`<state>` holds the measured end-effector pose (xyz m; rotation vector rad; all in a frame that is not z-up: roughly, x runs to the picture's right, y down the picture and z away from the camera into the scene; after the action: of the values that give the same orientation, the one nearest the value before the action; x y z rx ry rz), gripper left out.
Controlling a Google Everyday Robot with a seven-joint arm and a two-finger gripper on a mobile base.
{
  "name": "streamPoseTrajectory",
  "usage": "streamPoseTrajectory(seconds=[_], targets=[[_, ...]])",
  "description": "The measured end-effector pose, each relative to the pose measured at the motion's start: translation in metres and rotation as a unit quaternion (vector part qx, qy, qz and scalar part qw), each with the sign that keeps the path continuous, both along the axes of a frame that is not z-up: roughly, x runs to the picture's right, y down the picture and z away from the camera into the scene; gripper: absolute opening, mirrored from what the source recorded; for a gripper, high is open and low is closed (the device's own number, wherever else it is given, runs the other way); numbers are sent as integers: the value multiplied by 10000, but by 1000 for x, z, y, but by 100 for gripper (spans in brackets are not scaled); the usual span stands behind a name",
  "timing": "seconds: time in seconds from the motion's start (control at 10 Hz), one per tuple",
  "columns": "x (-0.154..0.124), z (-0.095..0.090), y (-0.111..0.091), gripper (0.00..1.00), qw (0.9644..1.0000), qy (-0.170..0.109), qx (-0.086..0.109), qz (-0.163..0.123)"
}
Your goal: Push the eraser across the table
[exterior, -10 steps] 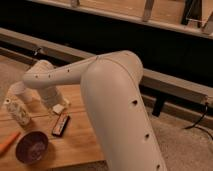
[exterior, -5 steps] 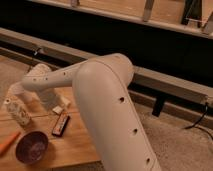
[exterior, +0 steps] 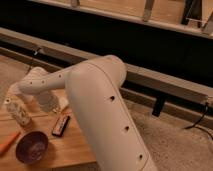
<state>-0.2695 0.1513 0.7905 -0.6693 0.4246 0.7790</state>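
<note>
The big white arm (exterior: 100, 100) has dipped lower and swung a bit more to the left than it was a moment ago. That has brought the end effector (exterior: 49, 104) down closer to the counter (exterior: 75, 150). Its two fingers were wide apart before, and now they are pinched tight together. The eraser (exterior: 61, 125) has not budged. It lies flat on the wooden counter, closer to the right edge than the other things on it. It is a small black block with a reddish strip along one long side. The end effector hangs just behind it, toward the far edge, and the two are apart, not touching. Most of the end effector is tucked under the arm's wrist, so I can only see a pale bit of it. Just beside it, toward the right edge, sits a small cream block (exterior: 64, 105). On its other side, toward the left edge, is a white bottle (exterior: 17, 112) that looks tipped over. Near the front edge a dark purple bowl (exterior: 32, 147) sits upright, left of the eraser and close to it, but not touching. An orange stick (exterior: 9, 142) lies tilted just left of the bowl and runs off past what I can see. The fat upper part of the arm crosses in front of the counter's right edge and hides the front right corner. Past the counter there is a grey speckled floor (exterior: 170, 135).
</note>
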Motion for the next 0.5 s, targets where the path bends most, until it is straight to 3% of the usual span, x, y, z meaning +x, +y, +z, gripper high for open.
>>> streamPoseTrajectory(seconds=[0.5], targets=[[-9, -1, 7, 0, 9999, -117, -34, -68]])
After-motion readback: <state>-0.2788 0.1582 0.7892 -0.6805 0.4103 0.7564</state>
